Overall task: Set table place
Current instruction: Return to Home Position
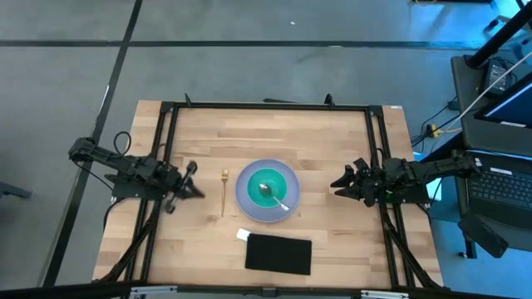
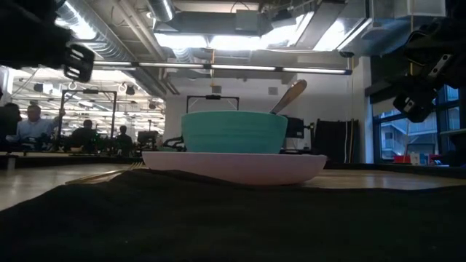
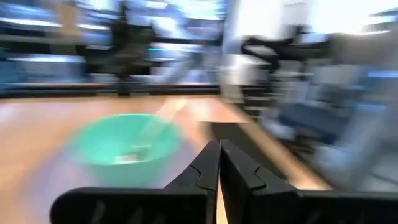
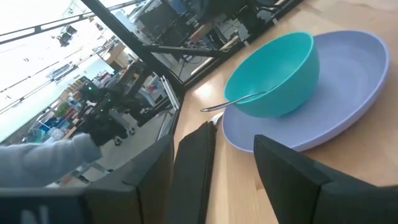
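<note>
The lavender plate [image 1: 286,179] sits flat at the table's [image 1: 332,249] middle, with the teal bowl [image 1: 268,189] standing on it. The silver spoon [image 1: 276,198] has its head in the bowl and its handle leaning on the rim. The gold fork [image 1: 224,194] lies flat on the wood just left of the plate. My left gripper [image 1: 196,181] hovers left of the fork, shut, touching nothing. My right gripper [image 1: 337,184] hovers right of the plate, open, and its wrist view shows the bowl [image 4: 277,74], plate [image 4: 348,93] and spoon handle [image 4: 233,101] ahead.
A black cloth [image 1: 278,253] with a small white piece [image 1: 243,235] at its corner lies near the table's near edge and fills the low view's foreground [image 2: 218,225]. Black frame rails [image 1: 166,141] run along the left, right and far sides. Bare wood lies either side of the plate.
</note>
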`<control>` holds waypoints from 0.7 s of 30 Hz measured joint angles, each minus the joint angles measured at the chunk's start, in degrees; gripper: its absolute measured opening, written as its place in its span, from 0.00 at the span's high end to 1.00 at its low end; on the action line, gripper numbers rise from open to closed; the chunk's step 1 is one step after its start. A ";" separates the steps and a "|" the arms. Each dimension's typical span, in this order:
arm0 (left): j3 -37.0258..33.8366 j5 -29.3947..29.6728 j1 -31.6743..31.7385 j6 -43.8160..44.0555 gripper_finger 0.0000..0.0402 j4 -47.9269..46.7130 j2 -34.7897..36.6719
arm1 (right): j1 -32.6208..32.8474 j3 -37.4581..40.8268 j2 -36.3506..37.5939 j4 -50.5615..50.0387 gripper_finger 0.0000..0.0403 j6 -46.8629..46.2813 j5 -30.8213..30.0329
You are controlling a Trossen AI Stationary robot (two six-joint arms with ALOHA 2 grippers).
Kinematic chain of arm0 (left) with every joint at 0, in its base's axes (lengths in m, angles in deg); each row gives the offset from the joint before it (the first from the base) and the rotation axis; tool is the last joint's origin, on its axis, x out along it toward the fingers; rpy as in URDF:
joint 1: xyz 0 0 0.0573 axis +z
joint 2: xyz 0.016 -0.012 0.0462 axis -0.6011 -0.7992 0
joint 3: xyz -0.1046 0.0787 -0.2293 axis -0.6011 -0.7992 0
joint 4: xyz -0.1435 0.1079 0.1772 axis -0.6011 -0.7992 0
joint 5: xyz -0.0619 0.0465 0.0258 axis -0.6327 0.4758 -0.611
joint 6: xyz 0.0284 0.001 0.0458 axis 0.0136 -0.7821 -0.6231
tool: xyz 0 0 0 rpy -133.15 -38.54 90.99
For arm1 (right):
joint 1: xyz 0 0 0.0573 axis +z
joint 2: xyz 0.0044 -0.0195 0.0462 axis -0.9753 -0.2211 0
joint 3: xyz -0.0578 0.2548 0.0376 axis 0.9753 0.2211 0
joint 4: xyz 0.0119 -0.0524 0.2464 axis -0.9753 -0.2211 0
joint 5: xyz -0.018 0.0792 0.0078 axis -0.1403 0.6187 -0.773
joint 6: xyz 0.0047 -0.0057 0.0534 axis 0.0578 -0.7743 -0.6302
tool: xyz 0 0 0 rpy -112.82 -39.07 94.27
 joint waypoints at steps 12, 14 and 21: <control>0.00 18.57 1.05 -13.13 0.91 -0.51 -0.15 | 0.00 -0.02 0.00 0.00 0.45 -0.07 -0.04; 0.01 18.57 1.05 -13.14 0.90 -0.51 -0.15 | 0.00 -0.02 0.00 0.00 0.45 0.01 -0.04; 0.00 18.59 1.05 -13.12 0.87 -0.51 -0.15 | 0.00 -0.02 0.00 0.00 0.45 0.23 -0.04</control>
